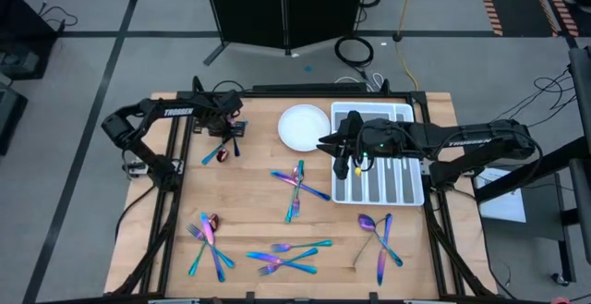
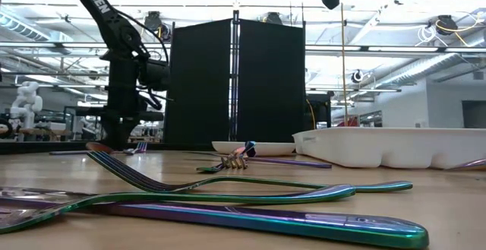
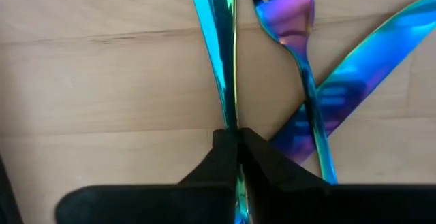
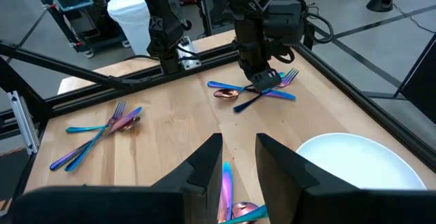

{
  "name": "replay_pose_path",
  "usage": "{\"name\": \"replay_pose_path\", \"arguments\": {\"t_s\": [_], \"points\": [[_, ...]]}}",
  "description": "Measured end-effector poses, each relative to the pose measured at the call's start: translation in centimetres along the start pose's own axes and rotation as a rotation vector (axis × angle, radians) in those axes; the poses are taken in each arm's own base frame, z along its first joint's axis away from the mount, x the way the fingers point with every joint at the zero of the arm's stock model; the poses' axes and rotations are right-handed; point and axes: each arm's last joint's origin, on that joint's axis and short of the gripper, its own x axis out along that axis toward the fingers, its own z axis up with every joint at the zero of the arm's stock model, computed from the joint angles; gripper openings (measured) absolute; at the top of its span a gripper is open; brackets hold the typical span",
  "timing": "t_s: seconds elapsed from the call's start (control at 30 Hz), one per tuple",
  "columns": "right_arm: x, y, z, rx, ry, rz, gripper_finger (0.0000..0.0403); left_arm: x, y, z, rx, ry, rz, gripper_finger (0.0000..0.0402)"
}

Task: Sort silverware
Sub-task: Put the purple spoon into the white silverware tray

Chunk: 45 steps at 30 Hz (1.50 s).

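1. The silverware (image 1: 297, 186) was glossy metal with a mirror-like rainbow shine.
2. The table (image 1: 249, 202) was pale wood, smooth and matt.
3. The plate (image 1: 303, 126) and tray (image 1: 399, 112) looked white, smooth, slightly glossy.
4. The left gripper (image 3: 237, 142) fingers looked matt black.

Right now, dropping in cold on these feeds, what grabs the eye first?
The iridescent silverware lies scattered in crossed clusters over the wooden table. At the far left corner the left gripper is shut on a blue-teal spoon beside a purple fork. The right gripper hangs over the white cutlery tray, next to the round white plate.
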Motion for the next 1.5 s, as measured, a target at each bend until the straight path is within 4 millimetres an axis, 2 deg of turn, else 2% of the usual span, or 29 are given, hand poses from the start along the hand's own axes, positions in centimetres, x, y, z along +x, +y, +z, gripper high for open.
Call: {"name": "replay_pose_path", "arguments": {"t_s": [0.17,0.4,1.1,1.3,1.5], "points": [[0.0,0.0,0.0,0.000,0.000,0.000,0.0082,-0.2,-0.2,0.2,0.026,-0.001,-0.017,0.0006],[0.0,0.0,0.0,-0.003,0.000,0.000,0.0082,-2.0,-0.6,0.6,0.032,-0.051,-0.109,0.0001],[0.0,0.0,0.0,0.000,0.000,0.000,0.0082,-2.1,-1.0,0.7,0.118,-0.052,-0.165,0.0001],[0.0,0.0,0.0,0.000,0.000,0.000,0.0082,-2.1,-1.0,0.7,0.150,-0.056,-0.165,0.0033],[0.0,0.0,0.0,0.000,0.000,0.000,0.0082,-0.8,-0.6,0.1,0.164,-0.022,-0.139,0.0071]]}}
